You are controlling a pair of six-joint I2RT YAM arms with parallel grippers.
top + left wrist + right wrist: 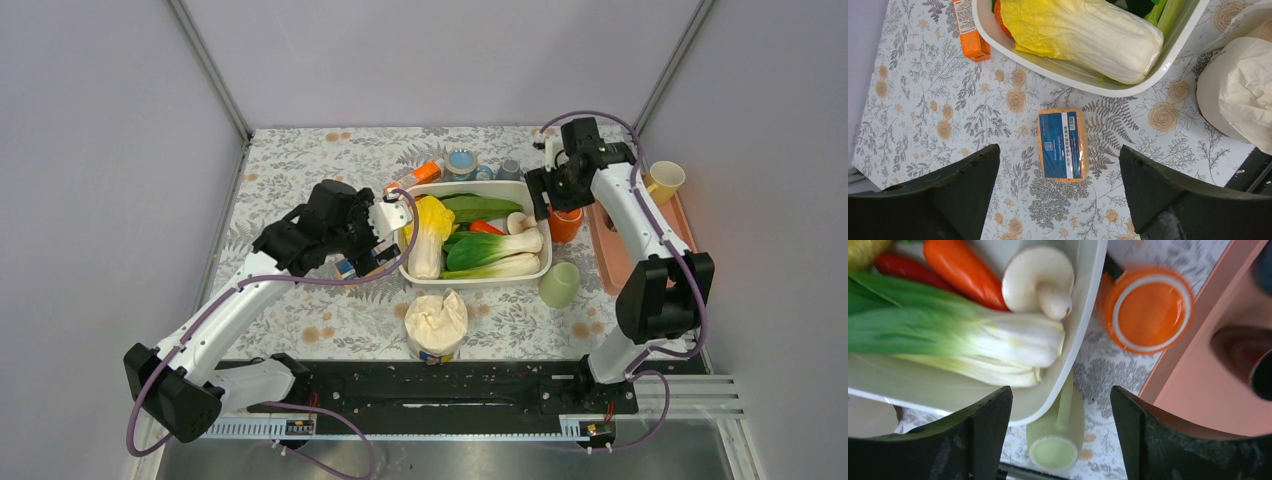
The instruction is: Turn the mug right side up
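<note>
An orange mug stands upside down between the white tub and the pink tray; its ringed base faces up in the right wrist view. A pale green mug also stands base up near the tub's front right corner, and it shows in the right wrist view. My right gripper is open and empty, high above the table beside the orange mug; the green mug lies between its fingers from above. My left gripper is open and empty above a blue-labelled sponge.
The tub holds napa cabbage, bok choy, a carrot and a mushroom. A yellow mug sits on the pink tray. A roll of soft paper in an opened wrapper stands in front of the tub. Small containers stand behind it.
</note>
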